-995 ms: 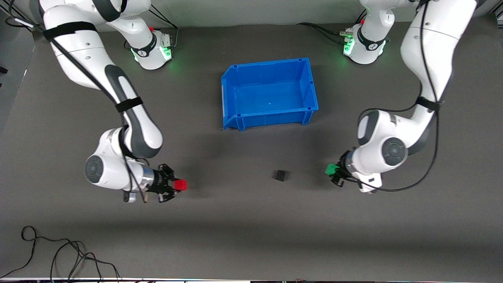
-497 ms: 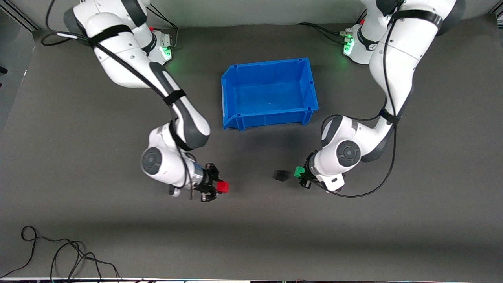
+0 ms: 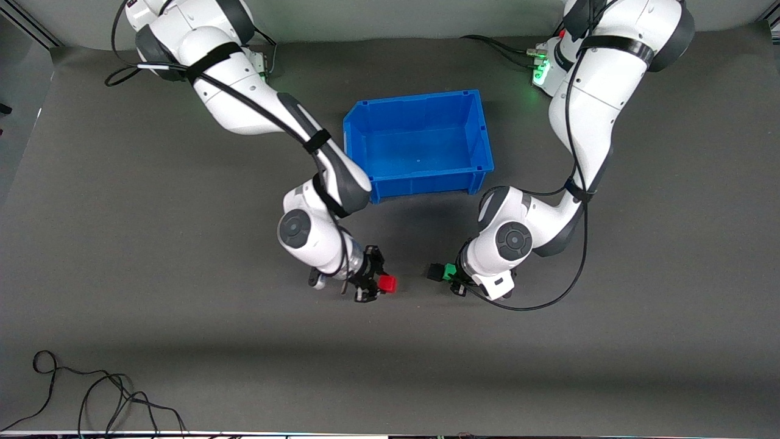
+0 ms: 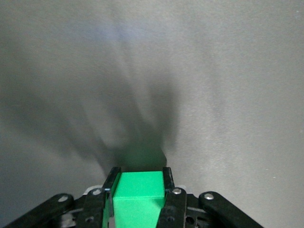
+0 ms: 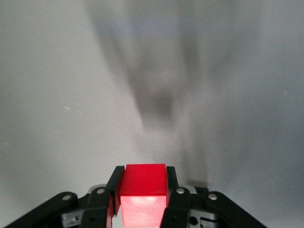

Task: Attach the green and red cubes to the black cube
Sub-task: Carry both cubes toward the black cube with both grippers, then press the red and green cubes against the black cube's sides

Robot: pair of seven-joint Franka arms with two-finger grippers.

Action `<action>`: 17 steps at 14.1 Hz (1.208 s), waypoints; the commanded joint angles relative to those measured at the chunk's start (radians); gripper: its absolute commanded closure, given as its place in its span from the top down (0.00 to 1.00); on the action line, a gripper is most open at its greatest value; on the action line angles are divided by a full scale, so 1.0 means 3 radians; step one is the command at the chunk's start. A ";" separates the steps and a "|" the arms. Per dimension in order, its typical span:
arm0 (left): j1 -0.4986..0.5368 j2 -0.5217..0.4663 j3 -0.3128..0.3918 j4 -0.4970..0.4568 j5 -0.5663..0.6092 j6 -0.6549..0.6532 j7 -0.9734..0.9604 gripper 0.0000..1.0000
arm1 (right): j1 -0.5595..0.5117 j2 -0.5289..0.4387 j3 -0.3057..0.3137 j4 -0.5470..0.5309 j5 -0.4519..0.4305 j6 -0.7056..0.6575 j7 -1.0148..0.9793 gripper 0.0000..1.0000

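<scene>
Green cube (image 3: 449, 271), partly hidden in the left end effector (image 3: 454, 275), seemingly touches black cube (image 3: 435, 272).

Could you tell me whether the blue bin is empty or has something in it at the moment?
Empty: the front view shows the blue bin's bare floor, with no cube inside.

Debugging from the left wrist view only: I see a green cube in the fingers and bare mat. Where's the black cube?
Observer: In the front view the black cube sits on the mat right beside the green cube, toward the right arm's end; whether they touch I cannot tell.
Operator: And the other arm?
Observer: The right gripper is shut on the red cube, with a clear gap of mat between it and the black cube.
Operator: Anything else nearby?
Observer: A blue bin stands farther from the front camera than the cubes, with no cube in it.
</scene>
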 commanded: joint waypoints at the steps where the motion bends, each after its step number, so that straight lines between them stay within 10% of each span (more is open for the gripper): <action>1: -0.0114 0.0134 0.0080 0.0136 0.0006 0.0122 -0.0086 0.00 | 0.0132 0.0150 -0.0057 0.0203 -0.0170 0.0047 0.0382 0.12; 17: -0.0171 0.0104 0.0156 0.0193 -0.0009 0.0097 -0.0091 0.00 | 0.0388 0.0549 -0.0057 0.0602 -0.0631 0.0165 0.1089 0.10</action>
